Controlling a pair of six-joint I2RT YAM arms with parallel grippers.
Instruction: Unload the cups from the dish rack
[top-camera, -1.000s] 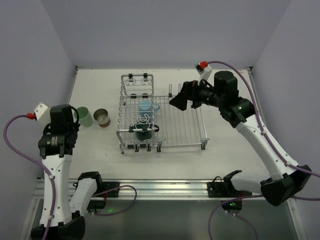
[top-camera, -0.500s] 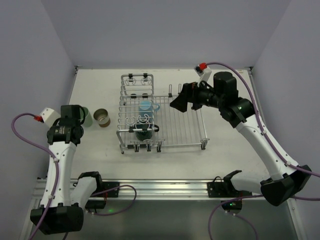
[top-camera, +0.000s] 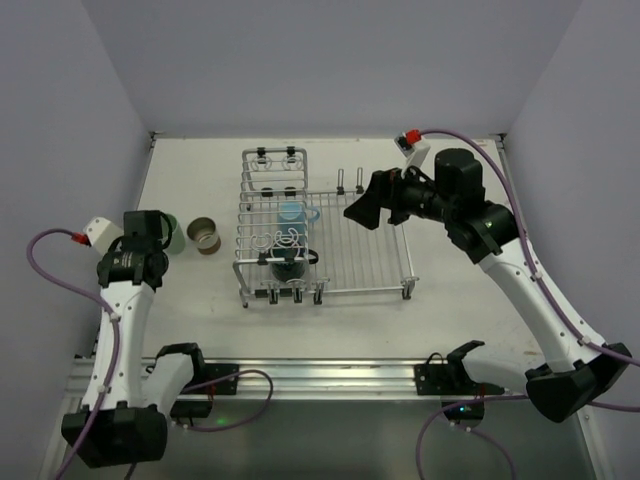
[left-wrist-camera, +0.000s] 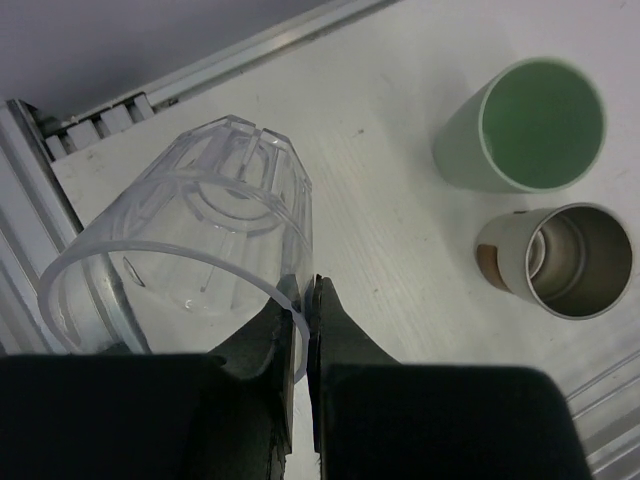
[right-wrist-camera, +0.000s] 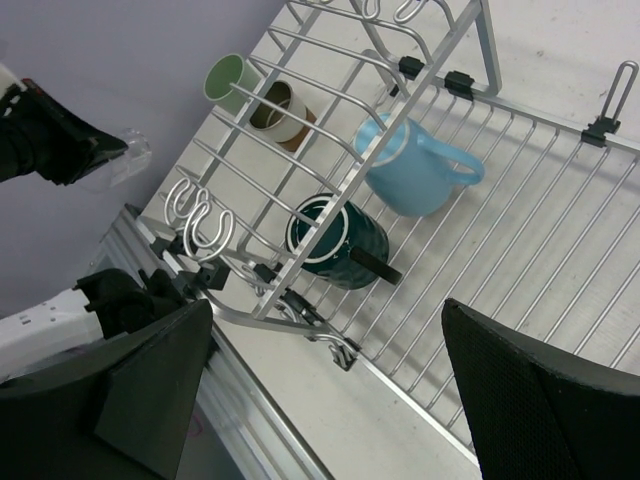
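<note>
Overhead and wrist views. We see a matt white tabletop (top-camera: 200, 320) enclosed on the left, right and far sides by plain pale lilac walls (top-camera: 330, 60). A ribbed aluminium rail (top-camera: 330, 375) runs along the table's near edge, and purple cables (top-camera: 40, 270) loop from both arms. Small marks on a white fitting at the lower left of the right wrist view are too small for us to read.

The silver wire dish rack (top-camera: 370, 250) stands mid-table, its taller raised section on the left and its flat grid on the right. Under that raised section lie the light-blue handled mug (top-camera: 294, 213), farther back, and the dark teal cup (top-camera: 288, 266), nearer and tilted.

Left of the rack, the pale green cup (top-camera: 172, 233) and the silver metal cup with a brown patch stand upright on the table, just beside each other but apart, the green one further left.

The left gripper (left-wrist-camera: 303, 310), its jaws almost together, pinches the rim wall of the clear faceted glass (left-wrist-camera: 190, 250), tilted above the table's left side.

The right gripper (top-camera: 362, 205) hangs over the flat grid with its jaws spread wide, holding nothing.
</note>
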